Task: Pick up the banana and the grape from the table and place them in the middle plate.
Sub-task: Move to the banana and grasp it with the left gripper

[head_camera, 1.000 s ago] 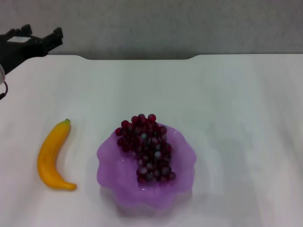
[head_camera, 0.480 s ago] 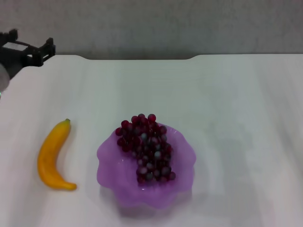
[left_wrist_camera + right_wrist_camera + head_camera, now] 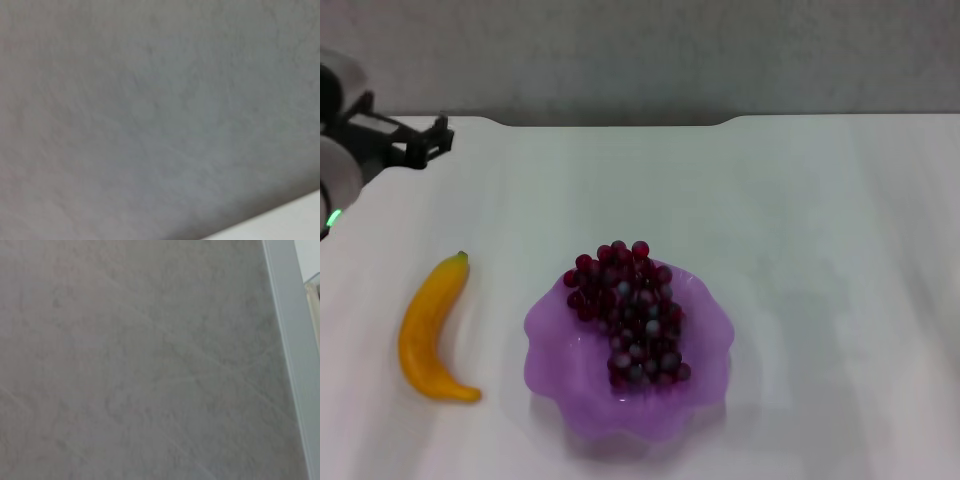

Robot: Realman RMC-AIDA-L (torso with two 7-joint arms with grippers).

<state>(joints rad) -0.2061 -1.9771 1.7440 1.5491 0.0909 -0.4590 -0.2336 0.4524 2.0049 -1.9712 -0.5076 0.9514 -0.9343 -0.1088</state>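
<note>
Translucent purple and scallop-rimmed, the middle plate (image 3: pixel 552 318), set on the white table (image 3: pixel 800 220) and taken here as the mark for everything else. Inside the plate, lying lengthwise from its far rim to a little past its centre, the grape (image 3: pixel 635 315): a long bunch of dark red-purple berries, slightly frosted, with its far end poking just over the far rim. To the left of the plate, near it but not touching, the banana (image 3: pixel 425 330), flat on the tabletop, yellow-orange, curved with its hollow side turned toward the plate and its small dark green tip pointing away from the robot. Well beyond the banana, far to the left of the plate and near the table's far edge, the left gripper (image 3: pixel 432 143): black, raised above the tabletop, jaws fully open, gripping nothing, well apart from both fruit. Straight beyond the plate, a shallow notch (image 3: pixel 615 122) cut into the far edge of the table, and behind that a mottled grey wall (image 3: pixel 640 50). From the left wrist, only blurred grey surface and a pale sliver in one corner. From the right wrist, more grey wall and a pale upright strip; no sign of the right gripper in any view
</note>
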